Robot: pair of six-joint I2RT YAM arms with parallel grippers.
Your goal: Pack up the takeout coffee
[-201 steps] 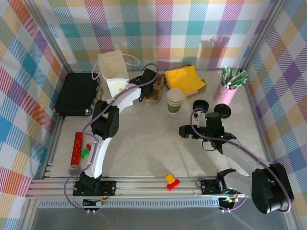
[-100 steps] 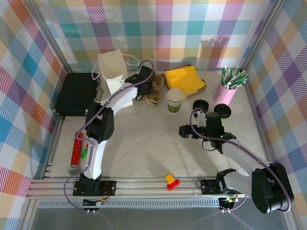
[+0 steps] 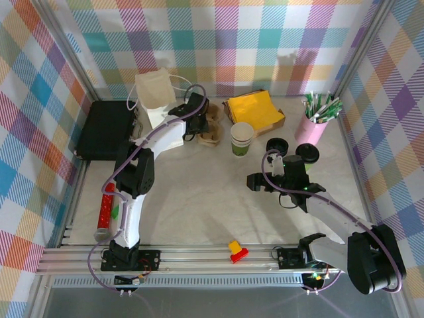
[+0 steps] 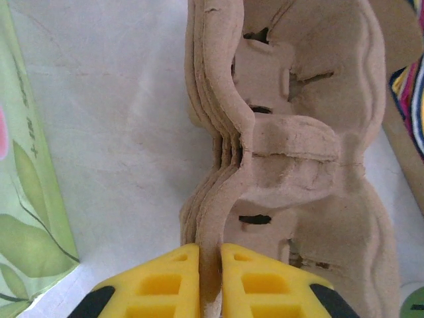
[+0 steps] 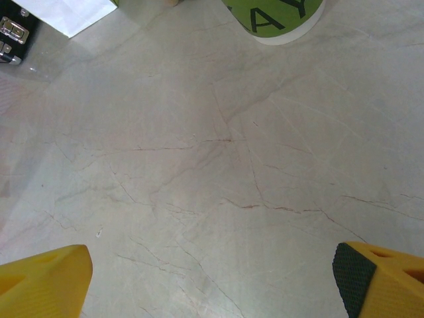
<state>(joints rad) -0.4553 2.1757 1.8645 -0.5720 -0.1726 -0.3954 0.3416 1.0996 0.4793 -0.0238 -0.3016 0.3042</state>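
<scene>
My left gripper is shut on the raised edge of a brown pulp cup carrier, the top one of a nested stack. From above, the left gripper and the carrier lie at the back of the table beside the white paper bag. A lidless cream-and-green cup stands right of the carrier. Two round black lids lie near the pink cup; I cannot tell whether the takeout coffee is under either. My right gripper hangs open over bare table, its jaws wide apart and empty.
A black case lies at the back left and a yellow box at the back centre. The pink cup of green-white sticks stands at the right. A red tube and small bricks lie near the front rail.
My left gripper has drawn left toward the paper bag, and the carrier has shifted slightly with it. The right arm has not moved.
</scene>
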